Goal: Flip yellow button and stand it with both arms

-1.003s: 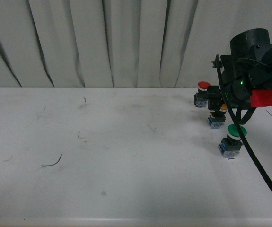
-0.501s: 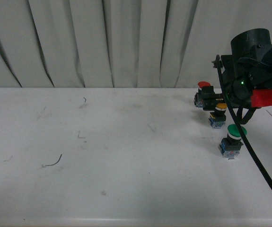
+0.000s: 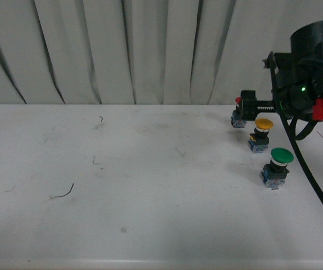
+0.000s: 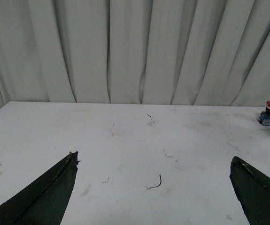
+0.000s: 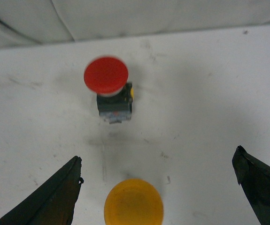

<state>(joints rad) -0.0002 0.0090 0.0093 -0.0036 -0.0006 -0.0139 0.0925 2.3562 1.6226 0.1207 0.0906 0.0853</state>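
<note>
1. Right end effector (image 5: pixel 158 187) is spread wide and empty, hanging above the yellow button (image 3: pixel 260 135) with one finger to each side of the cap and touching nothing.
2. Left end effector (image 4: pixel 153 187) is also wide open and holds nothing, well apart from the yellow button; only the red button (image 4: pixel 269 113) shows far off in its wrist view.
3. Taking the yellow button as landmark: it stands upright on the white surface (image 3: pixel 150 185), cap up. The red button (image 3: pixel 239 115) sits just behind it, and the green button (image 3: pixel 276 166) just in front, nearer the robot.
4. Handling, as a judgement: it looks small, light and rigid, so it should tip or skid easily on its narrow base.
5. The domed cap (image 5: pixel 134 202) looks smooth and likely slippery. A pinch lower down, on the dark collar or the blue block, seems surer.
6. Neighbours stand close, so clearance for the fingers is tight.
</note>
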